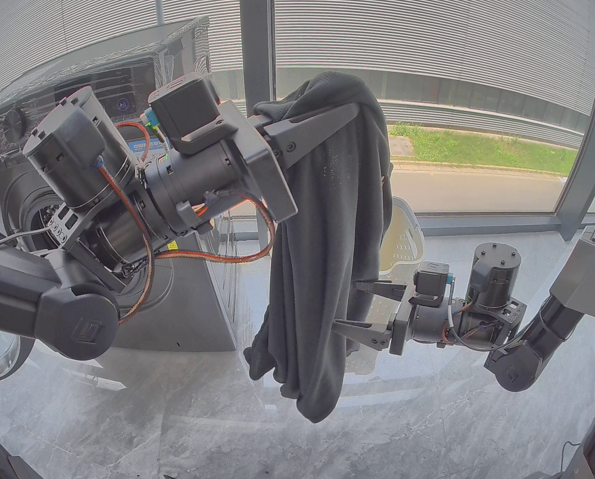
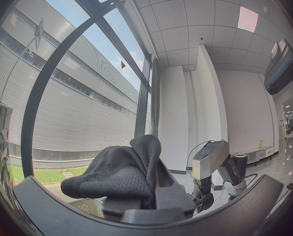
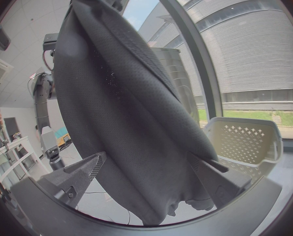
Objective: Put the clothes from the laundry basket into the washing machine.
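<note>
The washing machine (image 1: pixel 177 314) stands on the left. A dark garment (image 1: pixel 330 247) hangs between it and the laundry basket (image 1: pixel 404 241), its top clamped in the raised left end effector (image 1: pixel 342 113). The right end effector (image 1: pixel 347 307) is spread apart around the garment's lower part.

Pale grey marbled floor (image 1: pixel 177 420) before me. Standing on it are the grey washing machine (image 1: pixel 184 301), at the far left as I face it, and the cream perforated laundry basket (image 1: pixel 404 241), near the floor's far edge, well right of the machine.
</note>
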Robot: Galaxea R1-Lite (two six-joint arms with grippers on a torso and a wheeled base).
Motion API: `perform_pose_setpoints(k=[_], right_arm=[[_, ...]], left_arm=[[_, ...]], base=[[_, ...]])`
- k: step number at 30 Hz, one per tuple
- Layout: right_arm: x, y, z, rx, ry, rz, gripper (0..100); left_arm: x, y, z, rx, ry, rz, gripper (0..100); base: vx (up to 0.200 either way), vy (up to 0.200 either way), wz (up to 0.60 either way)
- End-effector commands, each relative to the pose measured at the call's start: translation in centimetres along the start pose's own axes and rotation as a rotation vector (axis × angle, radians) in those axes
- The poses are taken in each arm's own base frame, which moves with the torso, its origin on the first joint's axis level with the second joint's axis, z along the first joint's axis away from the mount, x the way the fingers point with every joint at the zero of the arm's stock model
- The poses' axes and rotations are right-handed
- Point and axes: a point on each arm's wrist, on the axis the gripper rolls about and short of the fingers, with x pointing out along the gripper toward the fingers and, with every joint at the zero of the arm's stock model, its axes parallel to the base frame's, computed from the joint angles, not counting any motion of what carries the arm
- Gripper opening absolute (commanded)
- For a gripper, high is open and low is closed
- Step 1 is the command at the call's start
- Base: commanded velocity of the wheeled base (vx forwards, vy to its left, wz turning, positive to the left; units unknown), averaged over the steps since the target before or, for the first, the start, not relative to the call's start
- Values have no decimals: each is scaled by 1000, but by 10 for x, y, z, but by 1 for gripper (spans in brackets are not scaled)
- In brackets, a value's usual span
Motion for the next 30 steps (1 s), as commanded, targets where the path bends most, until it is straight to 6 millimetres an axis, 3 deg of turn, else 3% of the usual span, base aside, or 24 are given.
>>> perform_pose_setpoints(k=[1,9,15,18,20,24,30], right_arm=[[35,-11,-14,-18,6,21,100],[60,3,-8,-55,-25,117,100],[61,4,-14,-44,-10,100,100],[44,4,-13,-25,3,35,100],[14,1,-9,-13,14,-18,100],[-23,5,-10,8,45,-76,100],[-40,6,-7,13,42,-112,100]], left_arm=[[0,-2,2,1,-7,-4,0],[1,-1,0,-1,-3,-4,0],[0,2,-1,-1,2,5,0],[-4,8,-2,4,11,27,0],[-8,17,-4,15,13,51,0],[-9,17,-3,17,12,54,0],[-8,15,-2,15,10,45,0]], base=[[0,0,0],[0,0,0],[0,0,0],[0,0,0],[0,0,0],[0,0,0],[0,0,0]])
